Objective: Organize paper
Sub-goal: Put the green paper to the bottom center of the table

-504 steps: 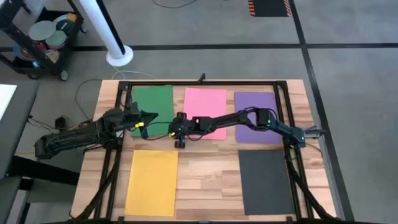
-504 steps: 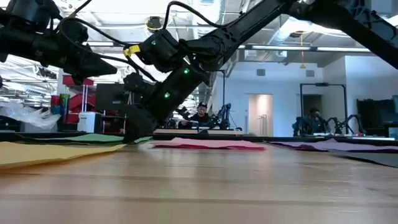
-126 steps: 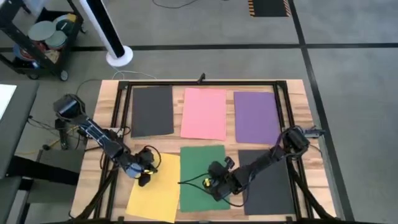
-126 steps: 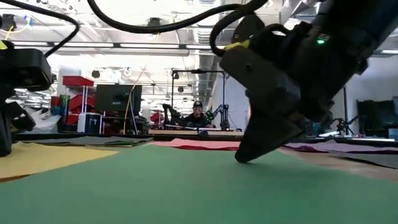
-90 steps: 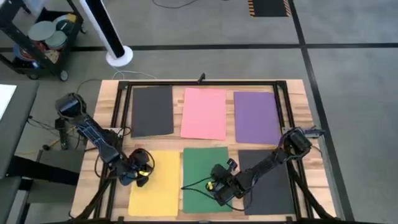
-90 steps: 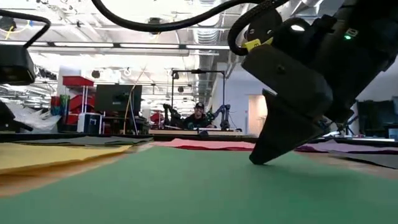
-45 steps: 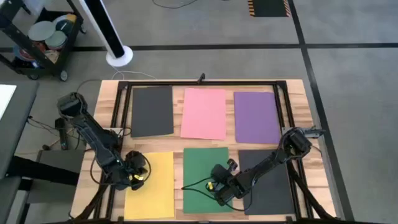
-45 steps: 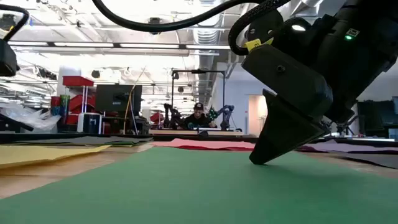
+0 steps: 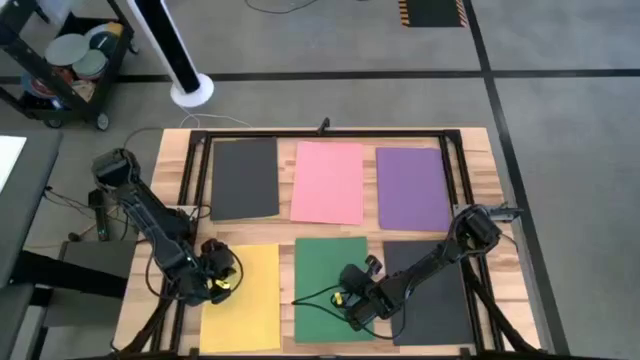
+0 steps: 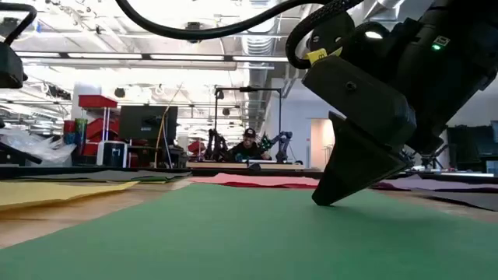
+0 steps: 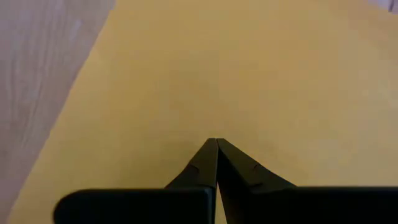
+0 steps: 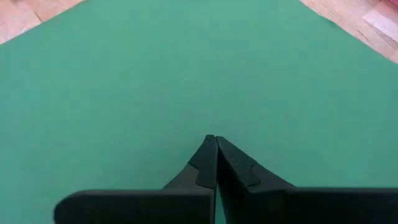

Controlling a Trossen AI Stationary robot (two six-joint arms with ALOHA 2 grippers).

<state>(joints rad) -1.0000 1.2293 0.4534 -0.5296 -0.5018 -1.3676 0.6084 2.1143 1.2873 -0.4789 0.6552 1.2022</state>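
The right gripper (image 12: pixel 216 138) has its jaws pressed together, tips down on the green sheet (image 9: pixel 330 286), which lies front centre on the wooden table (image 9: pixel 325 234). The left gripper (image 11: pixel 216 140) is likewise closed, its tips resting on the yellow sheet (image 9: pixel 244 300) near that sheet's left edge, front left. Nothing is held between either pair of jaws. A black sheet (image 9: pixel 436 292) lies front right, beside the green one. Along the back row lie another black sheet (image 9: pixel 245 178), the pink sheet (image 9: pixel 329 181) and the purple sheet (image 9: pixel 411 187).
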